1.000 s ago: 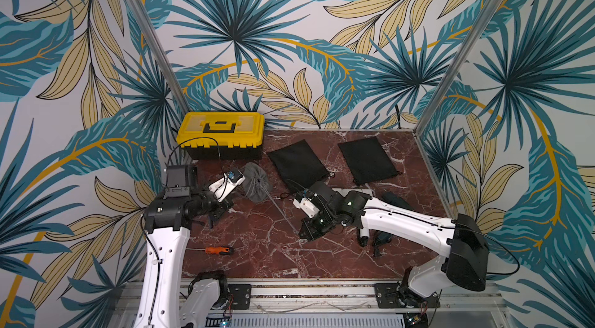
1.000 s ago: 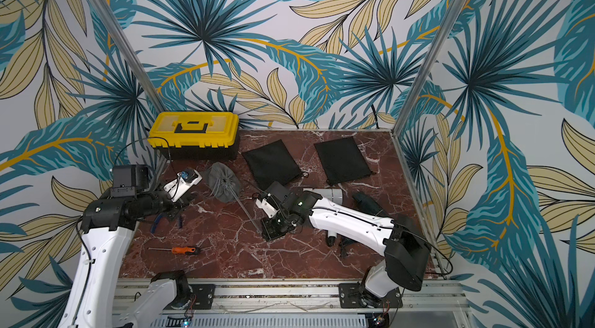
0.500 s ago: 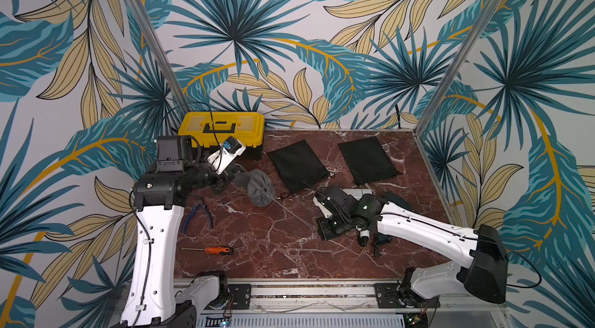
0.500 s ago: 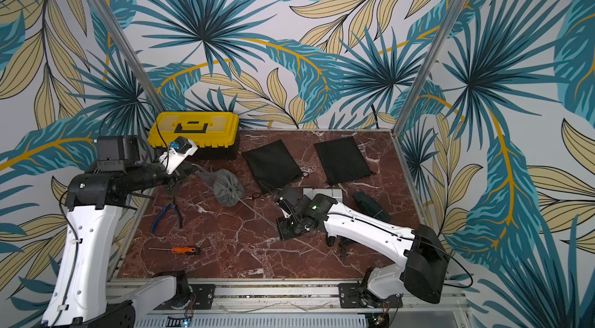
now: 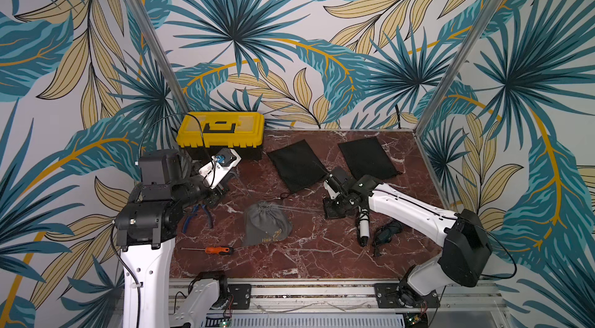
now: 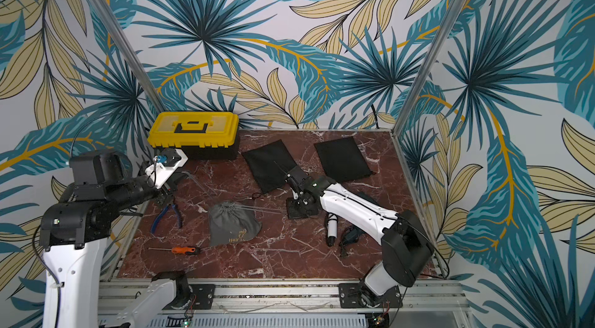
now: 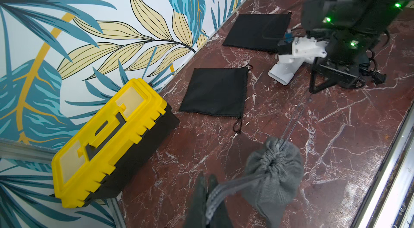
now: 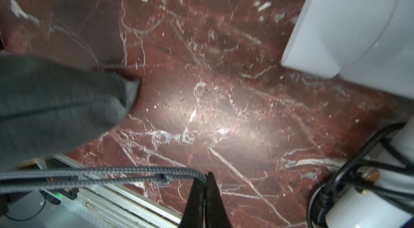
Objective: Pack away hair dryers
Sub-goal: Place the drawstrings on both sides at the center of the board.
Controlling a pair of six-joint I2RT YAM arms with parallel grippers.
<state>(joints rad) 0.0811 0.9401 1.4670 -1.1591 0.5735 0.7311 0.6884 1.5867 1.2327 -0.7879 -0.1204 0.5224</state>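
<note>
Grey drawstrings pinched, left gripper and right gripper jaws fully closed.

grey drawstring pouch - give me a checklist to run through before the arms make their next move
1. Left gripper shut on a grey braided cord of the grey cloth drawstring pouch: ok.
2. Right gripper shut on the other cord: ok.
3. Pouch mouth gathered closed: ok.
4. Hair dryer inside the pouch: cannot tell, the cloth hides it.
5. All dryers packed: not ok; the white plastic hair dryer and a dark teal hair dryer lie on the marble table.
6. Two flat black cloth pouches free: ok.
</note>
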